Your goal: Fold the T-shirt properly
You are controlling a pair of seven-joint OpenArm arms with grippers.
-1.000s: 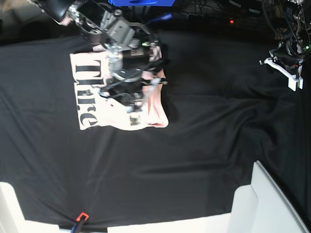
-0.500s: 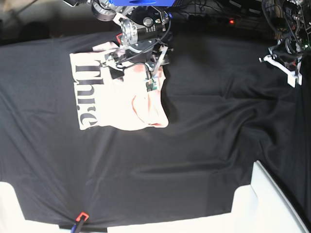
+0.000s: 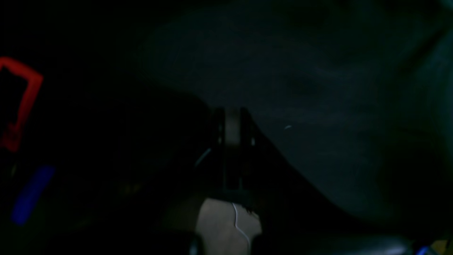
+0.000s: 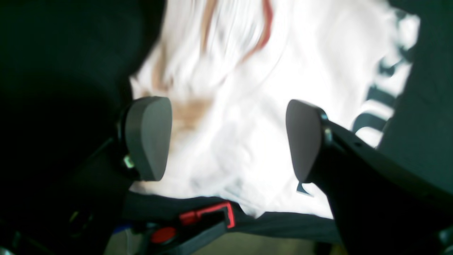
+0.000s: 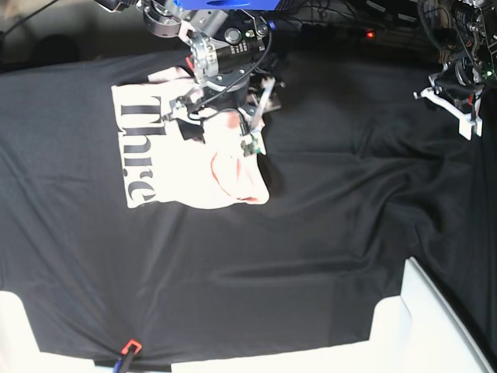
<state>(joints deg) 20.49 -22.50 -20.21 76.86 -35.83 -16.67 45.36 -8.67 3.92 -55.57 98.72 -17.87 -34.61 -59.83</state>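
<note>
The pale pink T-shirt [image 5: 186, 159] lies folded on the black cloth at the upper left of the base view, with black lettering along its left side. My right gripper [image 5: 219, 130] hovers over its far right part, open and holding nothing. In the right wrist view both grey pads [image 4: 148, 138] stand wide apart above the blurred T-shirt [image 4: 247, 88]. My left gripper [image 5: 460, 109] hangs at the far right edge, away from the shirt. In the dark left wrist view the left gripper [image 3: 231, 141] is shut and empty over the cloth.
A black table cloth [image 5: 326, 225] covers the whole table. White bins stand at the front right [image 5: 423, 326] and front left [image 5: 12, 330]. A small red and blue tool [image 5: 128, 350] lies at the front edge. Cables and equipment run along the back.
My right gripper has opened and drawn back from the middle of the shirt toward its far edge. The shirt stays folded where it lay. The left arm has not moved.
</note>
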